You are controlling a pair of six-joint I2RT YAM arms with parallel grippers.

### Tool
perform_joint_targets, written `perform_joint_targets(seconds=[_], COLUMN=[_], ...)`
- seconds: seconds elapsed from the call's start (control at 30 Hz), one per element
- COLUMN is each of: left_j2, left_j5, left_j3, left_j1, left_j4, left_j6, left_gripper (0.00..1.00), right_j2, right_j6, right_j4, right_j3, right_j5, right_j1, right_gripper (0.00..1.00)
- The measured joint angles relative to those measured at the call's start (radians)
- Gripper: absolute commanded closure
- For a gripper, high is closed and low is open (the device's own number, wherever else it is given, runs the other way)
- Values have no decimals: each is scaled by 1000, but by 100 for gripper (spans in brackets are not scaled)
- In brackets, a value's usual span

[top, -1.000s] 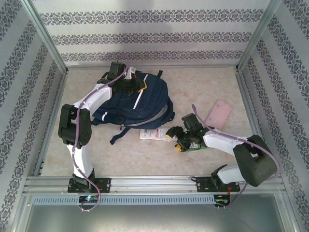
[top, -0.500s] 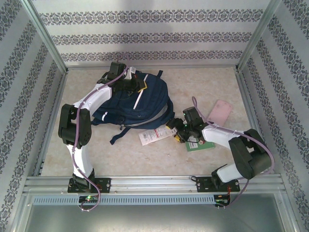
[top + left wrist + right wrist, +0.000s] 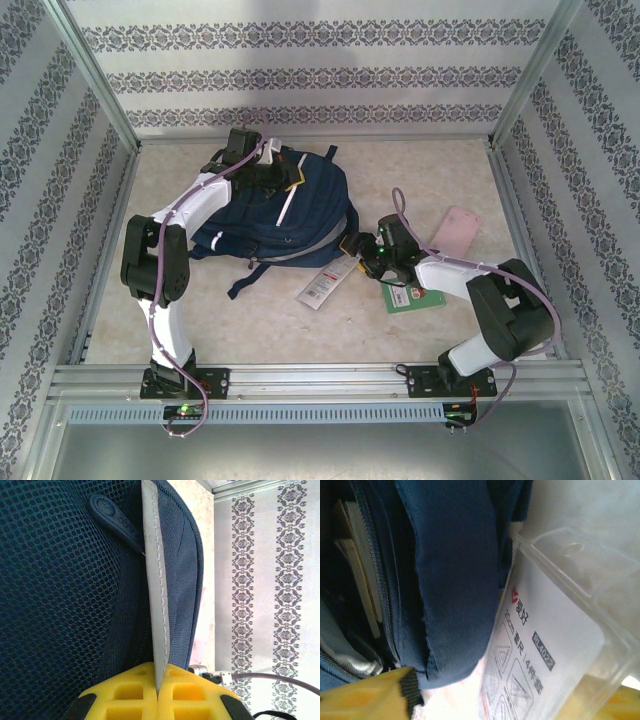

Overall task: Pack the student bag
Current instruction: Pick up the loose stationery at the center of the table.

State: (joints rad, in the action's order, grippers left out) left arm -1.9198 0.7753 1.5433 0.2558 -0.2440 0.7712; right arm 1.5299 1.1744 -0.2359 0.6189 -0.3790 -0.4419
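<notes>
The student bag (image 3: 275, 215), navy with a white stripe, lies at the table's back left. My left gripper (image 3: 287, 178) is at its top edge, and in the left wrist view its yellow pads (image 3: 125, 692) are shut on the bag's grey strip (image 3: 156, 605). My right gripper (image 3: 362, 256) is at the bag's right side. A clear plastic case (image 3: 330, 280) with a printed label (image 3: 540, 645) lies slanted beside the bag's navy fabric (image 3: 450, 580) and over the right fingertip (image 3: 620, 705). The left fingertip (image 3: 365, 697) stands apart from the case, so the jaws are open.
A green notebook (image 3: 412, 297) lies under the right arm's wrist. A pink flat item (image 3: 455, 232) rests farther right. The bag's dark straps (image 3: 245, 275) trail toward the front. Metal frame rails (image 3: 515, 200) and patterned walls bound the table.
The right gripper has moved up to the bag's side, its jaws narrowing. The clear case has swung round, one end now at the gripper. The left arm has not moved.
</notes>
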Motion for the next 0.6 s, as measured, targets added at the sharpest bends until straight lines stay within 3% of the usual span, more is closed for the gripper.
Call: perform_joint_targets(seconds=[0.17, 0.27, 0.33, 0.5, 0.6], left_j2=[0, 0, 0, 0, 0], left_j5=[2, 2, 2, 6, 22], left_j3=[0, 2, 8, 50, 82], left_j1=[0, 0, -1, -8, -18], left_j4=[0, -2, -7, -30, -59], left_j6=[0, 0, -1, 0, 0], left_gripper=[100, 100, 100, 100, 100], right_j2=[49, 66, 67, 54, 8], right_j6=[7, 22, 32, 68, 84], right_j4=[-74, -119, -146, -175, -171], right_j3=[-21, -36, -48, -89, -119], right_j5=[-1, -4, -3, 6, 21], right_j1=[0, 0, -1, 0, 0], right_gripper=[63, 82, 90, 100, 100])
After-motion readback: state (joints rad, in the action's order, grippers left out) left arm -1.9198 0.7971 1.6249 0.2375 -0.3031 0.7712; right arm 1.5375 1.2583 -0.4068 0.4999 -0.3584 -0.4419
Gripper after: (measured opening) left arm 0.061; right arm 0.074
